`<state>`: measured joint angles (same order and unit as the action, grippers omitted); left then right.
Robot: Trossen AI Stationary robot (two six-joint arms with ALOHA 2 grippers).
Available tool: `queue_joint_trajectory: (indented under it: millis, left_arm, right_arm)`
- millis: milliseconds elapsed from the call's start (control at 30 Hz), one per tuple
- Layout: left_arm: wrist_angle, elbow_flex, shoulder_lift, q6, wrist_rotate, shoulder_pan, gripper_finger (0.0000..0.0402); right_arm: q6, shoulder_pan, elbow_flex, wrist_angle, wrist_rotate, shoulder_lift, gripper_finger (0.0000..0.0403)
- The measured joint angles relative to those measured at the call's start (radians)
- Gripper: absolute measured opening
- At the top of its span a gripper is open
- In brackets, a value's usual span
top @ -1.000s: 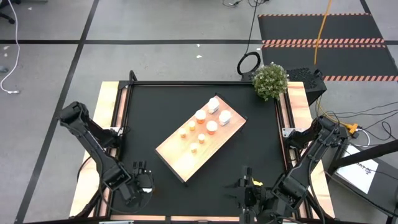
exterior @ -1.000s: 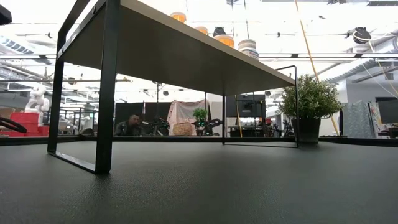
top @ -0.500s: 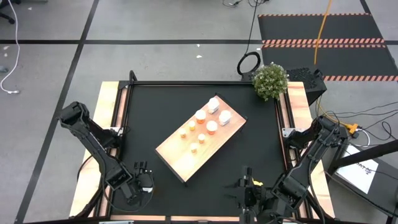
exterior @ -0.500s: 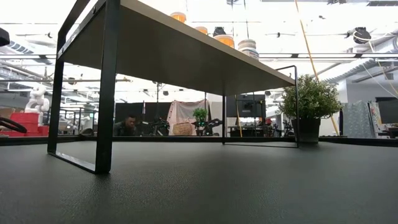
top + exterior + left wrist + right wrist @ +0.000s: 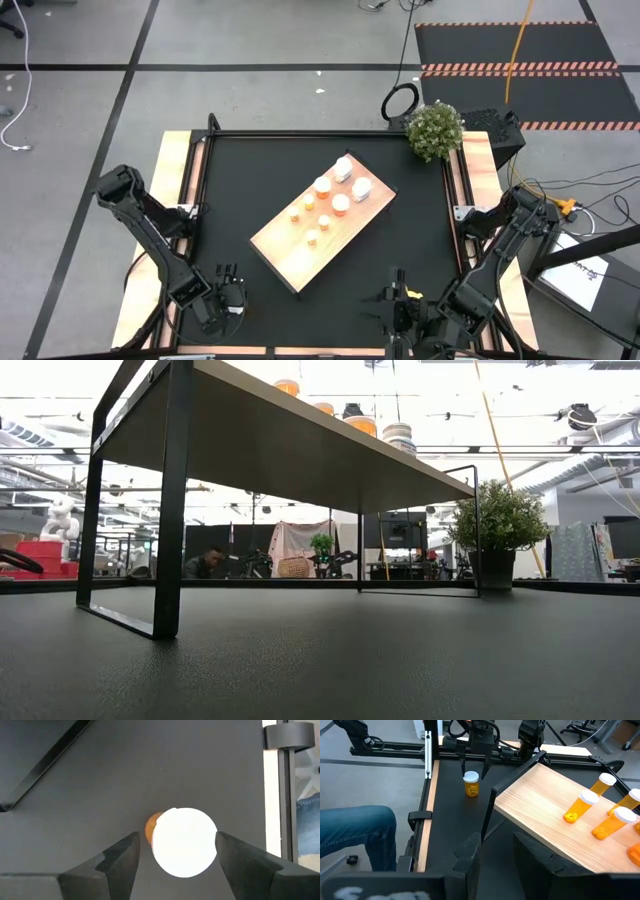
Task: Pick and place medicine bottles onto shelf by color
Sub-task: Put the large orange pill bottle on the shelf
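Note:
The shelf (image 5: 322, 222), a pale wooden board on thin black legs (image 5: 170, 500), stands aslant on the black mat. Several white bottles (image 5: 343, 168) and orange white-capped bottles (image 5: 309, 203) stand on it; the orange bottles (image 5: 582, 805) also show in the right wrist view. One orange bottle with a white cap (image 5: 184, 841) stands upright on the mat near the table's near left corner. My left gripper (image 5: 177, 857) hangs above it, open, one finger on each side of the cap. My right gripper (image 5: 497, 852) waits open by the near edge.
A potted plant (image 5: 435, 130) sits at the far right corner. Black frame rails (image 5: 427, 755) border the mat. A person's leg in jeans (image 5: 355, 835) shows beside the table's near edge. Bare mat (image 5: 240, 190) lies between the shelf and the left rail.
My left gripper has shifted a little toward the table's near edge, staying open over the orange bottle. The bottles and the shelf have not moved.

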<state>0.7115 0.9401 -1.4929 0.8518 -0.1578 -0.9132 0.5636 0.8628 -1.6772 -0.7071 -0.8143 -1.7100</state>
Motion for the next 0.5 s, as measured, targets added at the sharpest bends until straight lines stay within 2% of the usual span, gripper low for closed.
queue_joint_trajectory:
  millis: [133,367,500]
  left_arm:
    - [-0.009,0.000,0.000,0.000,-0.001,-0.001,0.0264]
    - [-0.004,0.000,0.000,-0.015,-0.024,-0.006,0.0307]
    - [-0.004,-0.001,0.000,-0.017,-0.017,-0.006,0.0318]
  right_arm:
    - [0.000,0.000,0.000,0.000,0.000,0.000,0.0106]
    - [0.000,0.000,0.000,0.000,0.000,0.000,0.0106]
    - [0.000,0.000,0.000,0.000,0.000,0.000,0.0106]
